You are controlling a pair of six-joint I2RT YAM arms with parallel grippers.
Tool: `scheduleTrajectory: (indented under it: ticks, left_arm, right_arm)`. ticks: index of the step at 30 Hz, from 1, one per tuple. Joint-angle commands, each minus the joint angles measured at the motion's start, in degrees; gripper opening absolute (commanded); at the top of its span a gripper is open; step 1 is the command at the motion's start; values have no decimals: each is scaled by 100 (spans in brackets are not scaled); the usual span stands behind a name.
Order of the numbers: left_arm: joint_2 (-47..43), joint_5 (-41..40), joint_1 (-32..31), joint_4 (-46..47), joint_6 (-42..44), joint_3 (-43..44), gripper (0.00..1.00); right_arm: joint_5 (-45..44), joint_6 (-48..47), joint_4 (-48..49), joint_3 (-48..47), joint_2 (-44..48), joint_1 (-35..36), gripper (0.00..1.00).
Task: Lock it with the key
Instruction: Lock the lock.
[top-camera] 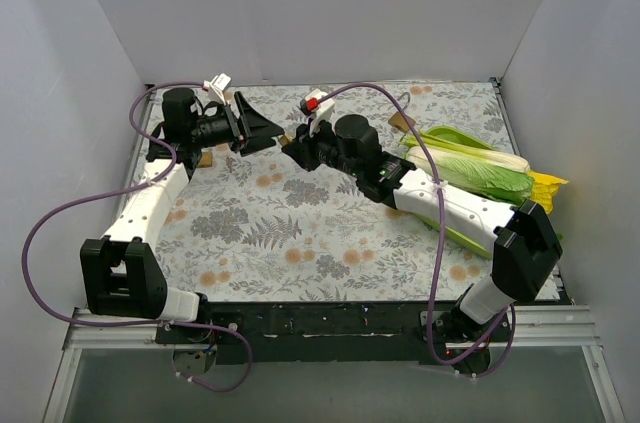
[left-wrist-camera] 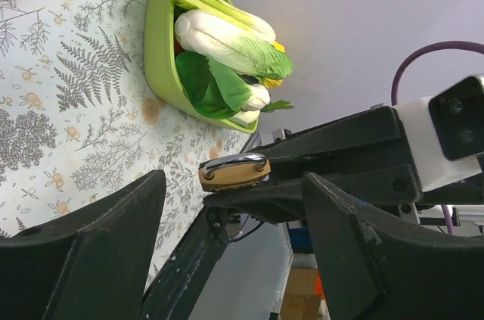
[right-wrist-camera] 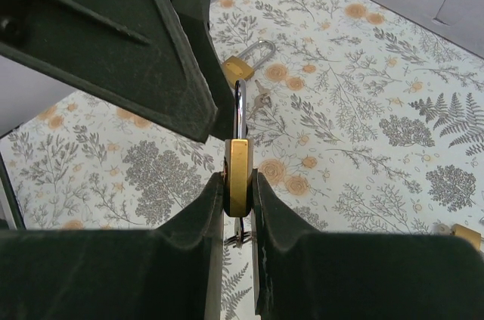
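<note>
A brass padlock [right-wrist-camera: 238,172] with a steel shackle [right-wrist-camera: 240,108] is pinched edge-on between the fingers of my right gripper [right-wrist-camera: 238,184], held above the floral cloth. A key ring [right-wrist-camera: 240,238] hangs under its body; the key itself is mostly hidden by the fingers. In the left wrist view the same padlock [left-wrist-camera: 234,172] sits at the tip of the right gripper's black fingers. My left gripper [left-wrist-camera: 234,184] faces it with jaws spread wide, one finger [left-wrist-camera: 91,252] on each side and neither touching it. Seen from above, the two grippers [top-camera: 262,128] [top-camera: 292,143] meet tip to tip.
A second padlock [right-wrist-camera: 246,63] with keys [right-wrist-camera: 261,100] lies on the cloth beyond the held one, and another [right-wrist-camera: 469,235] lies at the right edge. A green tray [top-camera: 470,236] of cabbage [top-camera: 480,168] fills the right side. White walls enclose the table.
</note>
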State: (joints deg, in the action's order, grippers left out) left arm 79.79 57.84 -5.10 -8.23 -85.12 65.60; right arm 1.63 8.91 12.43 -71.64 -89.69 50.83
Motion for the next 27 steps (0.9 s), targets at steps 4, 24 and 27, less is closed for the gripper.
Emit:
scheduleTrajectory:
  ticks: [4, 24, 27]
  left_arm:
    - [-385, -45, -149, 173, -4, -215, 67]
    - [-447, -115, -211, 322, -356, -338, 0]
    - [-438, -107, -123, 173, -286, -232, 0]
  right_arm:
    - [-128, 76, 656, -377, -13, 102, 1]
    - [12, -82, 612, -202, 92, 243, 28]
    - [187, -143, 261, -140, 259, 200, 50]
